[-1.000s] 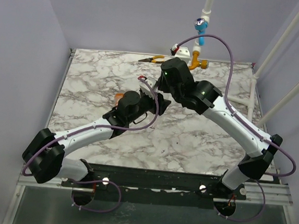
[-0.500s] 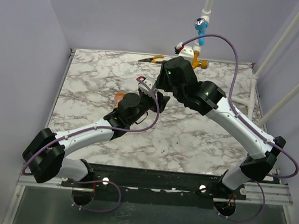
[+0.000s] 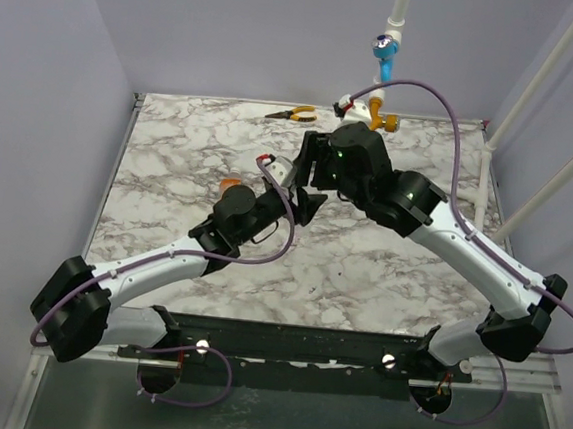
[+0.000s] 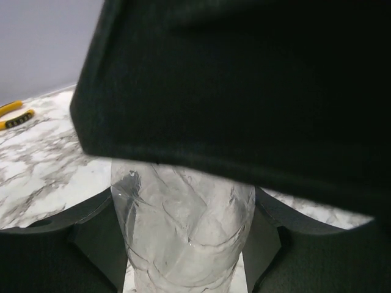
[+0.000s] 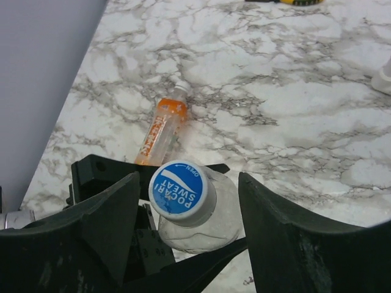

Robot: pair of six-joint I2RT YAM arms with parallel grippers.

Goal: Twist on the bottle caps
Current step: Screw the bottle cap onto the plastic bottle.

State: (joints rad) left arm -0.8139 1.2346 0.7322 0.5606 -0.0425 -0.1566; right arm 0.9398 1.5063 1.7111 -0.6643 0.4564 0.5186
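Two bottles show, one on the marble tabletop (image 3: 171, 154) and one held in a grip above it. The left pincer (image 4: 183, 238) is clenched on a clear bottle (image 4: 183, 220) of crumpled plastic, standing upright, with a black finger pressed against each side of its body. That bottle wears a blue cap (image 5: 181, 189) printed POCARI SWEAT, seated on its neck. The right pincer (image 5: 188, 192) hangs directly above it, released: its two fingers flank the cap with a gap on either side and touch neither cap nor bottle. In the left wrist view the dark bulk of the right arm's end fills the upper part of the picture, just above the bottle's shoulders. From overhead both arms meet a little left of the tabletop's middle, the right one reaching in from the right and the left one from the near left. The orange bottle (image 5: 160, 129) lies on its side on the tabletop, just to the left of the two pincers and apart from both, its pale neck end pointing far; whether a cap sits on it cannot be told. Yellow-handled pliers (image 3: 288, 114) lie near the far edge, well apart from everything else.
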